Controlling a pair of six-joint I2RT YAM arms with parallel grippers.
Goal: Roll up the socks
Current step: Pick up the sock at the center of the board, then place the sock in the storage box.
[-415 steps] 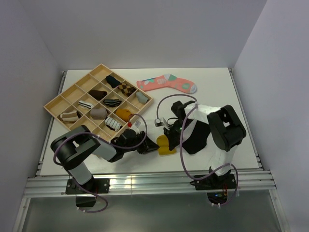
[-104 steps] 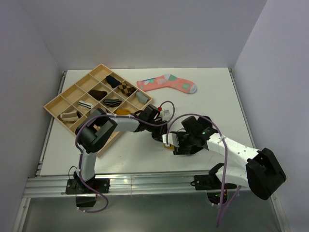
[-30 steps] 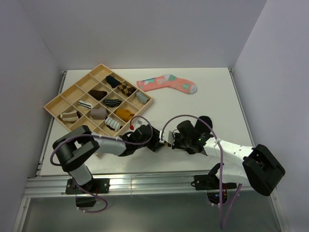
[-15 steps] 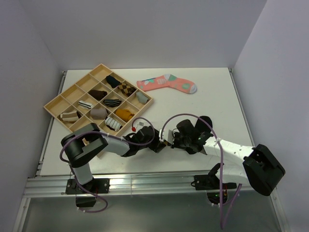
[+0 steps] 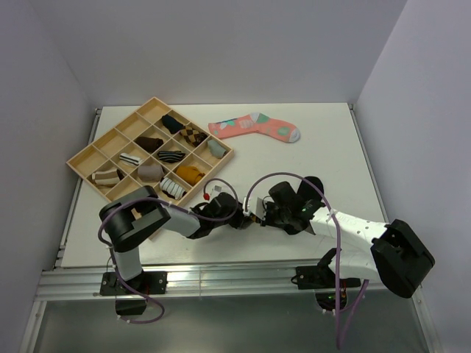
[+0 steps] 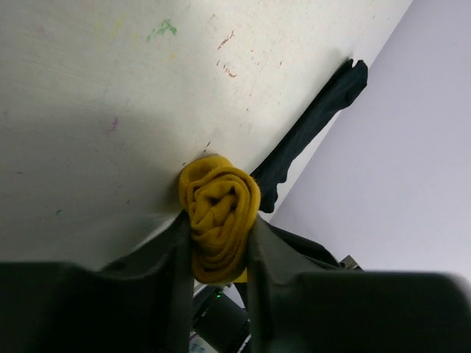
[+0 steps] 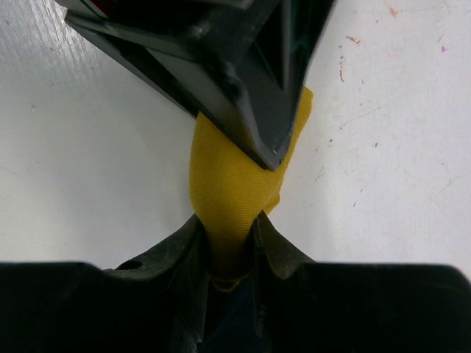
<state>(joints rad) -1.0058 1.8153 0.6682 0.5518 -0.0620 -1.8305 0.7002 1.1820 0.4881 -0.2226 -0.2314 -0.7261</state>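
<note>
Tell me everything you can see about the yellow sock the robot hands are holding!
The mustard-yellow knit sock is soft ribbed fabric wound into a tight spiral roll, like a snail shell. The left hand squeezes the roll's sides, while the right hand, facing it, pinches the sock's smooth loose end. It sits low over the scuffed white table. A long black sock lies flat just behind it; whether they touch is unclear.

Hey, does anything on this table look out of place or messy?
The pink sock lies flat beside the tray, unrolled, unlike the bundles in it. The black sock also lies stretched out, outside the yellow roll.
</note>
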